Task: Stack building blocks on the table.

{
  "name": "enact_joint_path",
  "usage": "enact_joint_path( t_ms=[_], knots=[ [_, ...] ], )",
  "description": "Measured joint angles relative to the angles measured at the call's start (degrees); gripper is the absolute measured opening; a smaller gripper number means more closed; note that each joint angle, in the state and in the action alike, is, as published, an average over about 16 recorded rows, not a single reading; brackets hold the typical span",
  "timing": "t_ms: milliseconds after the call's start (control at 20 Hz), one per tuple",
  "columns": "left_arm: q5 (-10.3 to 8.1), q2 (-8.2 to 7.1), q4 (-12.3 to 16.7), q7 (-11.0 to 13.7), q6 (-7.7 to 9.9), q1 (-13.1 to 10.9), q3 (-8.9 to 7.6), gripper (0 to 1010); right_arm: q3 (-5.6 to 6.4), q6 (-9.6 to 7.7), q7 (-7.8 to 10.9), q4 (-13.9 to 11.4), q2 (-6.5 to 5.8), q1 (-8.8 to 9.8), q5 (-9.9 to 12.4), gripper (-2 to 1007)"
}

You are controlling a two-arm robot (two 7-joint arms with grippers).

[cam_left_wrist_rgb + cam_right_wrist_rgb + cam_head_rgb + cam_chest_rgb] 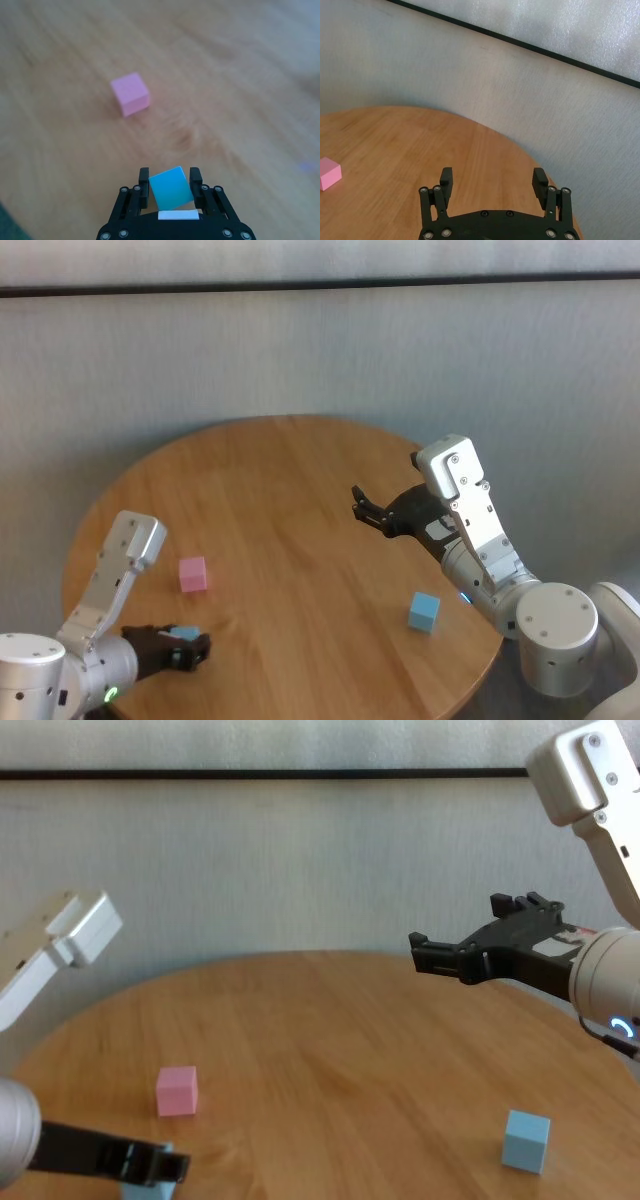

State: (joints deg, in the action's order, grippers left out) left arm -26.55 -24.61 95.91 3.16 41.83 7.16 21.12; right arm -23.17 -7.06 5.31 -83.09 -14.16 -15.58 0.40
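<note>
My left gripper (192,648) is shut on a light blue block (171,188) low over the table's near left part; the block also shows in the head view (185,633). The pink block (193,574) sits on the round wooden table (280,490) just beyond that gripper, apart from it. It shows too in the left wrist view (130,93), the chest view (177,1090) and the right wrist view (328,173). The second light blue block (424,611) lies at the near right, also in the chest view (526,1140). My right gripper (364,510) is open and empty, held above the table's right side.
A grey wall (300,350) stands behind the table. The table's edge (480,680) curves close to the second blue block on the right.
</note>
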Motion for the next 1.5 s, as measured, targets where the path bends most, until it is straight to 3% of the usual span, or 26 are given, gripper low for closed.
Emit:
enact_joint_path(
  t_ms=[400,700,1050,1300,1500],
  knots=[
    [1.70,0.84,-1.3,5.0,-3.47,3.0,2.86,509,0.00,0.00,0.00,0.0,0.00,0.00,0.0,1001],
    [4.15,1.98,-4.4,10.1,-5.97,7.3,7.24,509,0.00,0.00,0.00,0.0,0.00,0.00,0.0,1001],
    [8.03,2.69,-8.9,15.1,-7.69,12.3,12.36,509,0.00,0.00,0.00,0.0,0.00,0.00,0.0,1001],
    [10.89,2.41,-11.3,17.0,-8.55,14.7,14.76,508,0.00,0.00,0.00,0.0,0.00,0.00,0.0,1001],
    [12.48,2.01,-12.3,17.7,-8.89,15.6,15.71,508,0.00,0.00,0.00,0.0,0.00,0.00,0.0,1001]
  ],
)
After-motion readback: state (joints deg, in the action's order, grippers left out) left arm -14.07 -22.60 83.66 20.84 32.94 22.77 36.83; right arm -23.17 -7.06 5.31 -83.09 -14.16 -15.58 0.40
